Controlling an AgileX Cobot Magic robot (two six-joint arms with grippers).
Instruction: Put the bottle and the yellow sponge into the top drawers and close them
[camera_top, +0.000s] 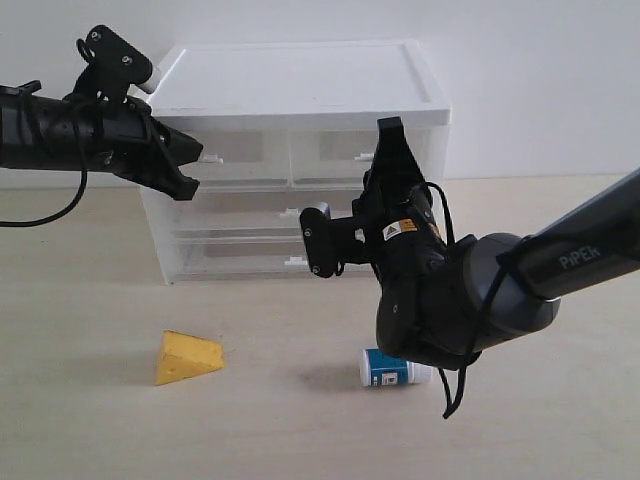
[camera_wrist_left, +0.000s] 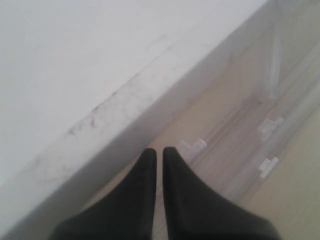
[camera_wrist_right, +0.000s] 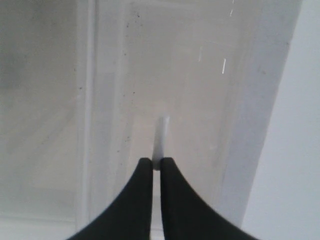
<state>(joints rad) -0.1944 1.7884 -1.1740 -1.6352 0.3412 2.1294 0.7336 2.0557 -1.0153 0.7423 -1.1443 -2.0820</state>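
Right gripper (camera_wrist_right: 152, 161) is pinched shut on the little tab (camera_wrist_right: 162, 137) of one top drawer (camera_top: 332, 142), likely so it can pull it open. Left gripper (camera_wrist_left: 159, 151) is shut too, holds nothing, and sits just beside the other top drawer (camera_top: 245, 148). Both drawers look shut, so the bottle (camera_top: 393, 368) and the sponge (camera_top: 187, 357) lie out on the table (camera_top: 300, 430), well apart.

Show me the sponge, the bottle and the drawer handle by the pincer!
sponge (camera_top: 188, 357), exterior view, its front face.
bottle (camera_top: 388, 368), exterior view, its blue label.
drawer handle (camera_wrist_right: 161, 140), right wrist view, the white tab's middle.
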